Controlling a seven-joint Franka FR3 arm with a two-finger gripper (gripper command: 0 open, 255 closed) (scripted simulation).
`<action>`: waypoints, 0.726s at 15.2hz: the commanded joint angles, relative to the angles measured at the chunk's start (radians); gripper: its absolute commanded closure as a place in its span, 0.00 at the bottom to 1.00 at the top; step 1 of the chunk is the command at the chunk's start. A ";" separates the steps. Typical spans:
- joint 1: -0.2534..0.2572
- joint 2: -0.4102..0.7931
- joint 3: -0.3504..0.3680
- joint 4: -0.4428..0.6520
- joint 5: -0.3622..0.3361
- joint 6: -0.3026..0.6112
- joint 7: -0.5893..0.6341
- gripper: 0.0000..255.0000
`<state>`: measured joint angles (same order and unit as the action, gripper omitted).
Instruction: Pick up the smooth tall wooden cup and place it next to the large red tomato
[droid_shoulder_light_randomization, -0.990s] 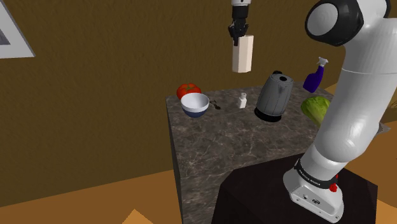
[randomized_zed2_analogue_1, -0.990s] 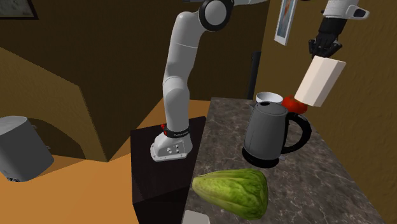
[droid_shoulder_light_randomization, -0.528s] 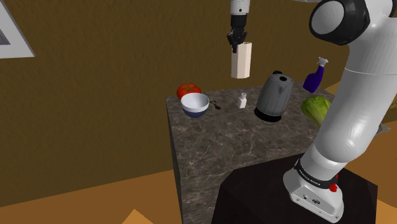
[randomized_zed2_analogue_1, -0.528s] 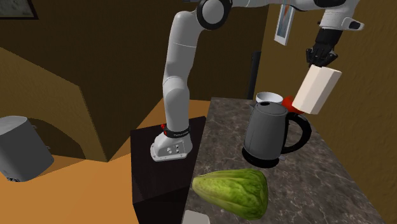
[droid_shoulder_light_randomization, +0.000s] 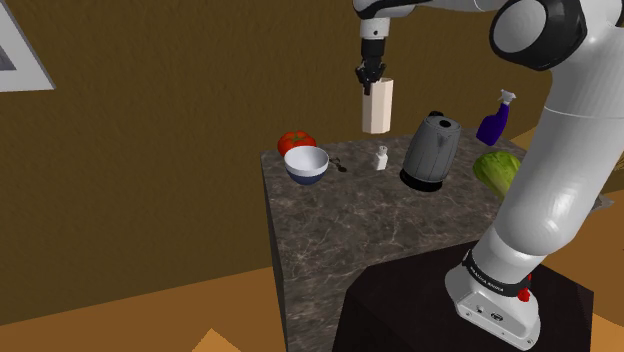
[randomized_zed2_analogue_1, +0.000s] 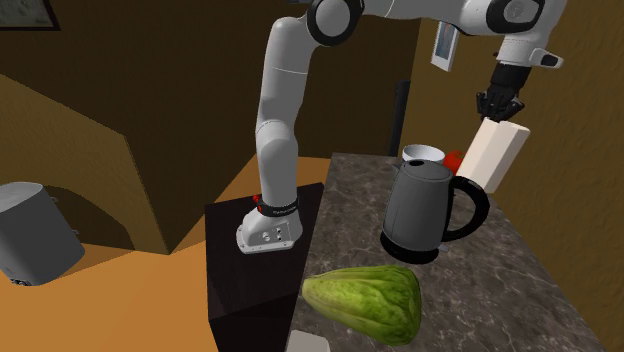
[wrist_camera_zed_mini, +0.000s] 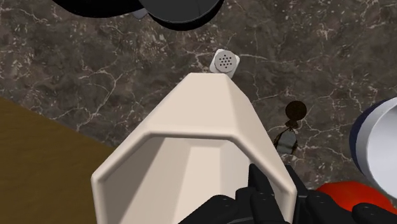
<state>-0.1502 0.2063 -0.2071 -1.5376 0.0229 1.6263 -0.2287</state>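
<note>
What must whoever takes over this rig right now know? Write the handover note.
Tool: shut on the rim of the pale cup.
Cup: hanging in the air above the stone counter, roughly over the small white shaker, between the bowl and the kettle.
Tomato: on the counter's far side, just behind the bowl.
Done: cup grasped and lifted.
Left: carry it to the tomato, set it down upright beside it, release.

A grey kettle (droid_shoulder_light_randomization: 431, 152) stands on the counter (droid_shoulder_light_randomization: 350, 230). A shaker (droid_shoulder_light_randomization: 381, 158) (white) and a lettuce (droid_shoulder_light_randomization: 497, 170) flank it.
</note>
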 joint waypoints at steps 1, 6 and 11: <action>0.001 -0.002 0.001 -0.029 0.000 0.029 0.001 1.00; 0.002 0.000 0.001 -0.094 0.000 0.096 0.002 1.00; 0.003 0.007 0.002 -0.152 0.002 0.160 0.001 1.00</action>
<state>-0.1469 0.2114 -0.2046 -1.6835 0.0246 1.7772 -0.2266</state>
